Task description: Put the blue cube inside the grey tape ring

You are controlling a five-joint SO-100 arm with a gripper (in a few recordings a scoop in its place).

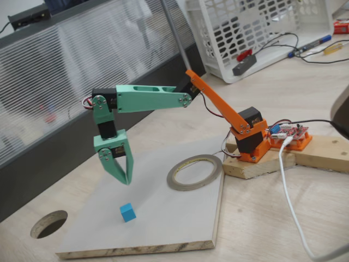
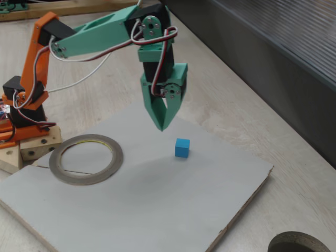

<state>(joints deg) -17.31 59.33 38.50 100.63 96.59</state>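
Blue cube (image 2: 182, 147) below-right of pincer (image 2: 163, 126), apart.

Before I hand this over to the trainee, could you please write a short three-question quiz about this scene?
1. True or false: the blue cube already lies inside the tape ring.
2. The gripper is: A) shut on the cube, B) hanging above the board with its fingertips together, C) resting on the ring.
3. What do the cube and ring both lie on?

Key: 1 false, they lie apart; 2 B; 3 the board.
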